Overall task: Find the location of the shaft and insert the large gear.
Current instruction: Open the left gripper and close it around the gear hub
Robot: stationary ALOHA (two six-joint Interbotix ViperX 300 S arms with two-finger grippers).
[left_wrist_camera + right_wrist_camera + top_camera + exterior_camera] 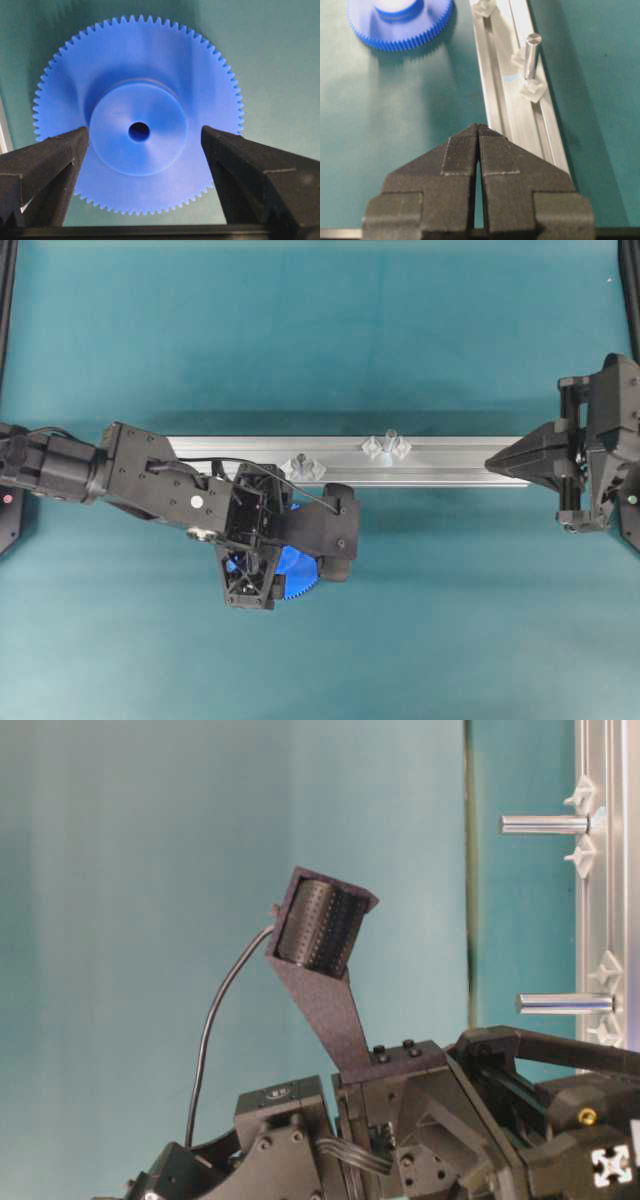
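The large gear [145,75], a bright blue toothed disc with a raised hub and a small centre hole, lies flat on the teal mat just in front of the rail. My left gripper [144,131] hangs over it, open, one finger on each side of the hub and neither pressing it. From overhead only a blue sliver of the gear [297,575] shows under that gripper [270,560]. The shaft [388,443] stands upright on its clear winged base on the rail; it also shows as the shaft [531,52] in the right wrist view. My right gripper [478,129] is shut and empty at the rail's right end.
The aluminium rail [450,460] runs left to right across the middle of the mat. A second clear-based mount [303,467] with a pin about as long as the shaft sits on it beside the left arm. Black frame posts stand at both side edges.
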